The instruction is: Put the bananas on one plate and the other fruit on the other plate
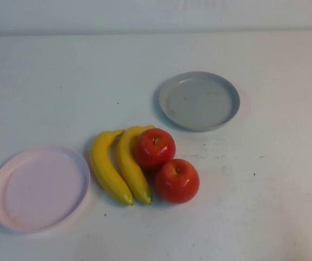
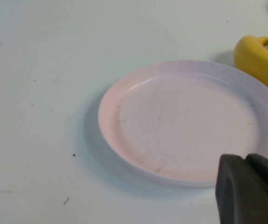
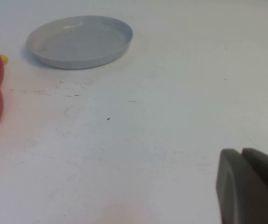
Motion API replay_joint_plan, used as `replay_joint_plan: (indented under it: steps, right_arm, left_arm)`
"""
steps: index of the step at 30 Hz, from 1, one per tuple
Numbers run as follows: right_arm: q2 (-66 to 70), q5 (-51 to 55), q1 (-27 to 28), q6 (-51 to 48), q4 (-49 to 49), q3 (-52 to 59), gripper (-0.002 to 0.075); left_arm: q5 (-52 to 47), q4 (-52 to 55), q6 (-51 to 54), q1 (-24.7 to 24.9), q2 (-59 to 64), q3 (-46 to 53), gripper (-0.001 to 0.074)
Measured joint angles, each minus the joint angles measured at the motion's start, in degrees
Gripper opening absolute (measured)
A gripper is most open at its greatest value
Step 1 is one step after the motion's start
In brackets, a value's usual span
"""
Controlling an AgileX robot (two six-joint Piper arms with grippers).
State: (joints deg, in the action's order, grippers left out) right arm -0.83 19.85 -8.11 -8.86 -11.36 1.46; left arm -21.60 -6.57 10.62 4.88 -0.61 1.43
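Two bananas [image 1: 119, 166] and two apples [image 1: 166, 165] lay touching between the pink plate [image 1: 39, 187], near left, and grey plate [image 1: 199, 100], farther right. The left gripper [image 2: 250, 189] hovered beside the pink plate and the right gripper [image 3: 250, 186] over bare table [image 3: 171, 116]; both were shut, holding nothing.

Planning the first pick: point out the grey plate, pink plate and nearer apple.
grey plate [image 1: 199, 101], high view, bare centre.
pink plate [image 1: 39, 187], high view, bare centre.
nearer apple [image 1: 177, 181], high view, middle of its skin.
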Motion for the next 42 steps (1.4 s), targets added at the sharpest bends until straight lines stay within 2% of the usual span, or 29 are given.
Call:
replay_joint_plan:
  steps: [7, 15, 21, 25, 28, 36, 42]
  right_arm:
    - [0.0, 0.0, 0.0, 0.0, 0.0, 0.0, -0.0017]
    - [0.0, 0.0, 0.0, 0.0, 0.0, 0.0, -0.0017]
    - [0.0, 0.0, 0.0, 0.0, 0.0, 0.0, -0.0017]
    - [0.0, 0.0, 0.0, 0.0, 0.0, 0.0, -0.0017]
    - [0.0, 0.0, 0.0, 0.0, 0.0, 0.0, -0.0017]
    - [0.0, 0.0, 0.0, 0.0, 0.0, 0.0, -0.0017]
    - [0.0, 0.0, 0.0, 0.0, 0.0, 0.0, -0.0017]
  left_arm:
    - [5.1, -2.2, -3.3, 0.0, 0.0, 0.0, -0.0002]
    - [14.5, -14.4, -19.4, 0.0, 0.0, 0.0, -0.0002]
    - [15.6, -15.8, -21.6, 0.0, 0.0, 0.0, -0.0001]
    - [8.5, -15.9, -21.9, 0.0, 0.0, -4.2, -0.0002]
    - [0.0, -15.9, -19.0, 0.0, 2.2, -11.7, -0.0002]
    - [-22.8, -15.7, -6.9, 0.0, 18.9, -29.7, -0.0002]
    - [-33.0, -15.5, 3.9, 0.0, 31.6, -39.3, -0.0001]
